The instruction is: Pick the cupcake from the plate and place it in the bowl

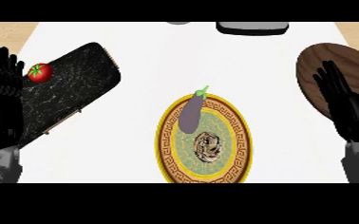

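**Both hands open at the counter's sides, cupcake on the plate**

Fingers (328,78) of the right hand (341,105) stand straight and slightly spread, holding nothing; this hand rests at the counter's right edge, fingers up, over the near part of a dark wooden bowl (313,71). On the opposite side, the left hand (10,99) rests at the counter's left edge, its fingers also straight and empty, with the grey forearm showing below it at the near left corner.

The cupcake (208,147) sits on the plate (166,142), in the plate's near half, seen from above as a swirled brown and cream top. The plate is round, with a yellow rim, a brown patterned band and a green centre, and it lies near the counter's front edge, about midway between the two hands. A purple eggplant (191,114) with a green stem lies on the plate's far half, its stem end reaching over the far rim; it is just beside the cupcake but whether they touch cannot be told.

A black marbled cutting board (70,85) lies tilted toward the counter's left edge. A red tomato (40,72) sits at the board's far left edge, just beside the left hand's fingers. The bowl lies at the right edge, well apart from the plate. At the counter's far edge a dark grey object (252,27) is partly cut off by the view.
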Controlling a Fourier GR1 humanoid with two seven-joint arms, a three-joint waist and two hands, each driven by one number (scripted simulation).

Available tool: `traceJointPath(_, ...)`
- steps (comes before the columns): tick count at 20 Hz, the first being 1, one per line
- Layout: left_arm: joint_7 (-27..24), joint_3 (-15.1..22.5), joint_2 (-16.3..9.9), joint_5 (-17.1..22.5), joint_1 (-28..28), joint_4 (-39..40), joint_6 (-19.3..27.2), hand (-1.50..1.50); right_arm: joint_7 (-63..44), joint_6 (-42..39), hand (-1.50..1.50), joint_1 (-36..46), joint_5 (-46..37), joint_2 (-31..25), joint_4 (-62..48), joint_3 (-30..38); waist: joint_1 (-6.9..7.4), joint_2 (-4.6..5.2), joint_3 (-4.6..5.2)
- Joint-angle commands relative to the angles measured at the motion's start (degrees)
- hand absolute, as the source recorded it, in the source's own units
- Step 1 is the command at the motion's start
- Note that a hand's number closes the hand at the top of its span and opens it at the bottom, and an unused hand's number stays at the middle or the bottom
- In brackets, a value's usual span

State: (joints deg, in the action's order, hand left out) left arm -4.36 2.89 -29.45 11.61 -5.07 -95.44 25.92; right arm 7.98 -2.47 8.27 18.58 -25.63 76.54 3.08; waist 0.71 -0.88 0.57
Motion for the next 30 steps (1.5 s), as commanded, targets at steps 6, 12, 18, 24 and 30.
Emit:
traceJointPath(6, 3.5, 15.2, 3.4, 2.6, -0.4, 0.6, -14.5, 0.00, -5.2, 18.0, 1.50, -1.3, -9.8, 11.3, 18.2, -9.1, -5.80, 0.27, -0.10)
traceJointPath(12, 6.8, 20.4, 7.3, 3.0, -3.7, 1.9, -17.3, 0.00, -13.0, 34.3, -1.50, -5.3, -29.8, 19.1, 19.1, -22.5, -2.26, 0.73, -0.41)
traceJointPath(18, 3.4, 19.7, 8.5, 3.8, -3.9, 6.4, -20.3, 0.00, -31.3, 28.8, -1.50, -1.8, -49.8, 9.5, 19.3, -30.8, -1.52, 0.72, -0.21)
traceJointPath(24, 4.4, 19.6, 7.9, 3.8, -3.3, 4.2, -20.5, 0.00, -51.1, 8.1, -1.50, 4.2, -53.4, 3.1, 19.1, -34.6, -0.22, 0.40, -0.08)
traceJointPath(30, 4.8, 19.7, 8.9, 3.4, -5.6, 6.0, -20.9, 0.00, -72.3, -13.6, -1.50, 11.5, -41.0, 8.4, 24.0, -37.9, -0.18, 0.49, -0.14)
